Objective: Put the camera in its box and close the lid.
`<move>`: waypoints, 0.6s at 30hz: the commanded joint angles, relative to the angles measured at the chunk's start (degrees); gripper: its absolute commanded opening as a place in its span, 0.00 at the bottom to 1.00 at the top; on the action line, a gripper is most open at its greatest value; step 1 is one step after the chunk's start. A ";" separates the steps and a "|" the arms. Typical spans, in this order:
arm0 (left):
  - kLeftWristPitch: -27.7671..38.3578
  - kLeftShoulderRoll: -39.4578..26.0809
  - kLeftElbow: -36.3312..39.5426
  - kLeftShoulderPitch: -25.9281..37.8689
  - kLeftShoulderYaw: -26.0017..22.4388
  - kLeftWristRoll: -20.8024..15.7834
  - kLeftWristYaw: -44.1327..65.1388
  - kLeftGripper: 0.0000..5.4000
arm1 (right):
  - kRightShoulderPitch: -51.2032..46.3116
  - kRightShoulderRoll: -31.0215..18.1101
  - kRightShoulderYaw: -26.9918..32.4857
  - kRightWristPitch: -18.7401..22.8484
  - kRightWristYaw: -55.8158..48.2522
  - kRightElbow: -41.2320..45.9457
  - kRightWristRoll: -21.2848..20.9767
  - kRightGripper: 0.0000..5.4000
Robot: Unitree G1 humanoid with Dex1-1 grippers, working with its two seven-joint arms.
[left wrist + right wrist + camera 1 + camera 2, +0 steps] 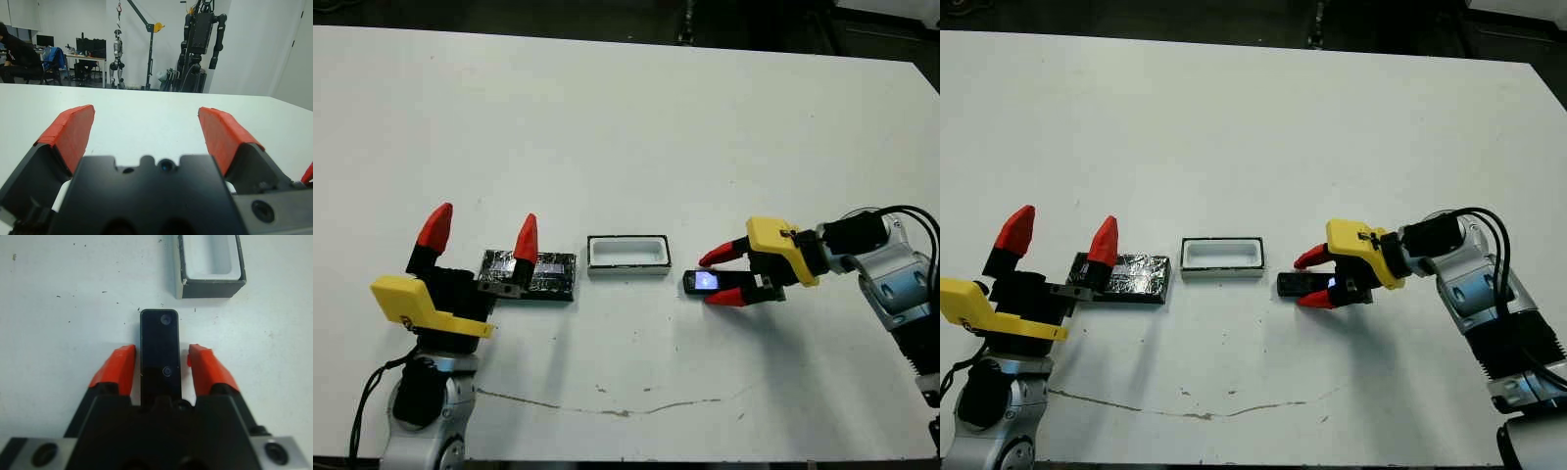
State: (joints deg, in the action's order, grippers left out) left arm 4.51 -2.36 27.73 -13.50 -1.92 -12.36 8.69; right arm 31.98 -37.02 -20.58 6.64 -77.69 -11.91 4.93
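The right gripper (160,364) is straddling the camera (159,345), fingers parted with slim gaps either side, not yet pinching. The camera is lying flat, long axis running toward the box (210,265) at twelve o'clock. The left gripper (480,235) is hovering wide open, empty, at the lid (548,272).

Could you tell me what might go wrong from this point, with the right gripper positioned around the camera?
1. The right gripper straddles the camera with small gaps on both sides; if the jaws close unevenly, the bar may twist or slide on the table.
2. The box is only a little wider than the camera, so a tilted camera could catch on its rim.
3. The left gripper, jaws open, sits close over the lid and could nudge it.
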 commanded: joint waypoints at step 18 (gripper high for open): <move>0.36 0.31 -0.30 -0.86 0.09 1.23 -0.89 1.00 | 5.15 -0.67 0.32 7.31 -3.84 -1.89 -0.24 0.31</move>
State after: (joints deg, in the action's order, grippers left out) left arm 4.85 -2.00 27.72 -13.67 -1.83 -11.39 8.12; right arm 35.75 -36.68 -21.08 12.59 -80.60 -13.76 4.01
